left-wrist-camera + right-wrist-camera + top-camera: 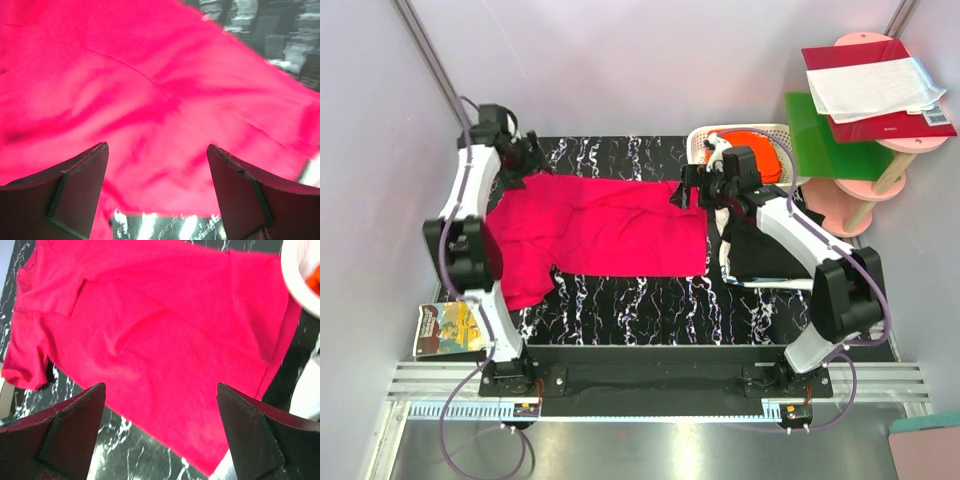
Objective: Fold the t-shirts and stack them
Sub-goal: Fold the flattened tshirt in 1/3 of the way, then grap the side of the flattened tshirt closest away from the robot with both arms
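A bright pink t-shirt (600, 225) lies spread out on the black marbled mat (650, 300), one sleeve hanging toward the near left. My left gripper (527, 160) is open and empty above the shirt's far left corner; in the left wrist view the gripper (157, 150) straddles the shirt (150, 90) near its edge. My right gripper (692, 190) is open and empty above the shirt's far right edge; the right wrist view shows the gripper (160, 385) over the shirt (150, 315). A folded black garment (760, 250) lies at the right under my right arm.
A white basket (705, 140) with an orange garment (760, 150) stands at the far right; its rim shows in the right wrist view (300, 275). A pink side table (880, 160) carries a green board, a red book and paper. A picture book (450, 330) lies near left.
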`<state>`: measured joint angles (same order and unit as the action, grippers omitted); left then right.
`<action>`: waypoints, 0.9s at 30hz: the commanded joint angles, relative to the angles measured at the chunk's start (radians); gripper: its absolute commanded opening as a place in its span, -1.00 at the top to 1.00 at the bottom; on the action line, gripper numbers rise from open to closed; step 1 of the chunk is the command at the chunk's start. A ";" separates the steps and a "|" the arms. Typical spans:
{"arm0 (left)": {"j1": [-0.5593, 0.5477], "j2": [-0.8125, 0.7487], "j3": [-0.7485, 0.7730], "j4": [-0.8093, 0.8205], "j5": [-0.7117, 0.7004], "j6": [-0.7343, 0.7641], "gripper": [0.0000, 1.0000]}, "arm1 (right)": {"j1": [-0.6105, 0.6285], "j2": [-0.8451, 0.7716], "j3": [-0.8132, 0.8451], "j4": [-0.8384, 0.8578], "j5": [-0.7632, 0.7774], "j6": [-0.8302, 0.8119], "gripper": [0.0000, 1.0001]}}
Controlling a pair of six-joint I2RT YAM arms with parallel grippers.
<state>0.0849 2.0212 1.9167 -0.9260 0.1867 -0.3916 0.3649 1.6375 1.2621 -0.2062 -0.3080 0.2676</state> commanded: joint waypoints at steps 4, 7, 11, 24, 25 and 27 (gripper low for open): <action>-0.004 -0.395 -0.241 -0.219 -0.248 0.151 -0.70 | -0.001 -0.151 -0.144 -0.070 0.004 0.076 -0.73; -0.011 -0.502 -0.407 -0.238 -0.288 0.108 -0.70 | -0.001 -0.171 -0.249 -0.076 0.010 0.169 -0.48; -0.079 -0.578 -0.594 -0.235 -0.339 0.068 -0.66 | -0.001 -0.183 -0.404 -0.068 0.004 0.234 -0.37; -0.425 -0.679 -0.917 -0.231 -0.562 -0.234 -0.64 | 0.009 -0.229 -0.610 0.094 -0.028 0.311 -0.39; -0.447 -0.670 -0.917 -0.237 -0.564 -0.246 -0.64 | 0.011 -0.226 -0.622 0.108 -0.025 0.323 -0.40; -0.471 -0.635 -0.918 -0.251 -0.598 -0.276 -0.63 | 0.019 -0.208 -0.626 0.131 -0.019 0.331 -0.40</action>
<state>-0.3367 1.3525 1.0019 -1.1881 -0.3168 -0.5716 0.3679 1.4326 0.6548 -0.1719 -0.3233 0.5568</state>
